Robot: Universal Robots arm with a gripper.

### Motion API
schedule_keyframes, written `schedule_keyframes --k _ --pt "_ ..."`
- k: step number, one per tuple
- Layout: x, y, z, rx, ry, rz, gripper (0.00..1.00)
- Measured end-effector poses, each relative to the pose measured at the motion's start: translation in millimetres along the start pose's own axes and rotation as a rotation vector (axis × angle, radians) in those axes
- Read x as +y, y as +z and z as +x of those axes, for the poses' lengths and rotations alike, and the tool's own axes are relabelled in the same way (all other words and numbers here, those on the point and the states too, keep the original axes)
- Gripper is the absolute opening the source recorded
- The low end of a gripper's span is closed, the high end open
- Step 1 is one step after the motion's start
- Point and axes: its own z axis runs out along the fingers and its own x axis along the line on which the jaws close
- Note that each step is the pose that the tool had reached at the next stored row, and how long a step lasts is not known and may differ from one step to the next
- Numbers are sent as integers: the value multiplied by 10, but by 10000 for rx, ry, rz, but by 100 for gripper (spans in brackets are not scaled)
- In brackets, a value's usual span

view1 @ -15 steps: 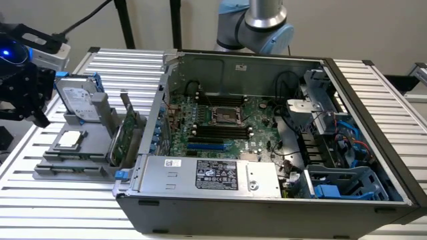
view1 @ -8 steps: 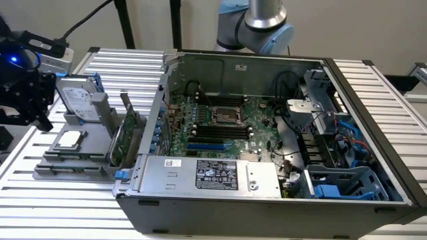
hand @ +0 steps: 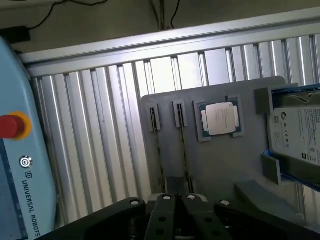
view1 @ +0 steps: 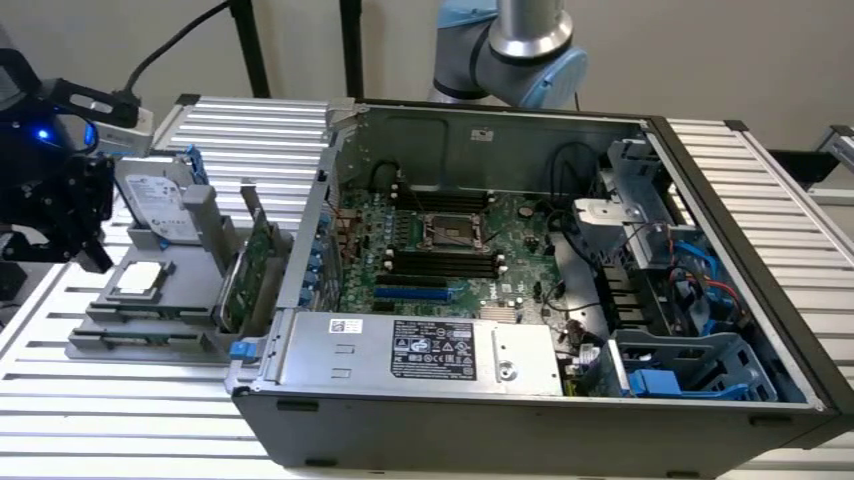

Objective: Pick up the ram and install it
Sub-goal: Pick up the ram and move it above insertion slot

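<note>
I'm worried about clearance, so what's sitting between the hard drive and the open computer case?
In the exterior view, a large green card stands on edge between the hard drive and the computer case, beside the grey holder.

Grey tray (hand: 220,165), red btn (hand: 12,125).

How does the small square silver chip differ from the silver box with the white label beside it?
The square silver chip is smaller and lies flat in a recess; the labelled silver hard drive is larger, oblong and leans propped in a blue-edged holder. The chip's top is plain metal; the drive's carries a white label. Both sit on the grey plastic tray.
</note>
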Motion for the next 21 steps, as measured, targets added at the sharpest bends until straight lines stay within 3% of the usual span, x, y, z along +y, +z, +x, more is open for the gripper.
schedule_keyframes --k 14,21 --pt "-8 256 43 4 -1062 12 0" --pt "-37 381 116 -2 -1174 2 0"
